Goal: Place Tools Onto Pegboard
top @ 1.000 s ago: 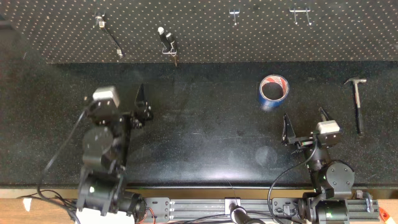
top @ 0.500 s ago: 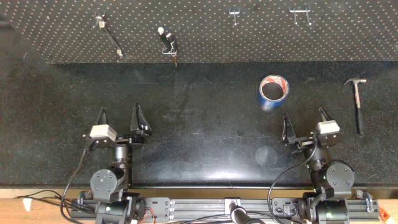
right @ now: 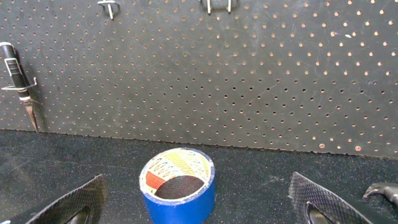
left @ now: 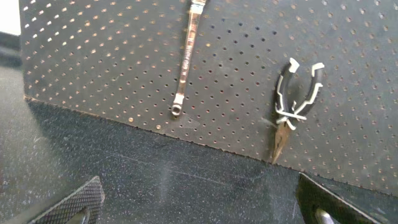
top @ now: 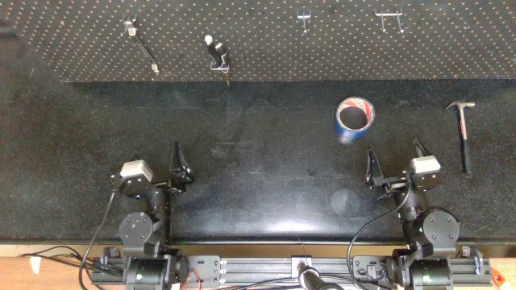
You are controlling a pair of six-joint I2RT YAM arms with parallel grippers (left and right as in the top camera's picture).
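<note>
Seeing a wrench (top: 143, 48) and pliers (top: 218, 55) hanging side by side on the pegboard (top: 339, 48), with a blue tape roll (top: 355, 118) and a hammer (top: 463, 138) lying apart on the desk (top: 266, 145) below it. Finding the left pincer (top: 156, 161) and right pincer (top: 393, 161) both spread wide, pinching nothing, the right one facing the tape roll.

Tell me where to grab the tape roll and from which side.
Probably pinch the tape roll by its blue wall from above, one finger inside the hole, one outside. It lies flat, hole up, so the rim is open to the right gripper.
</note>
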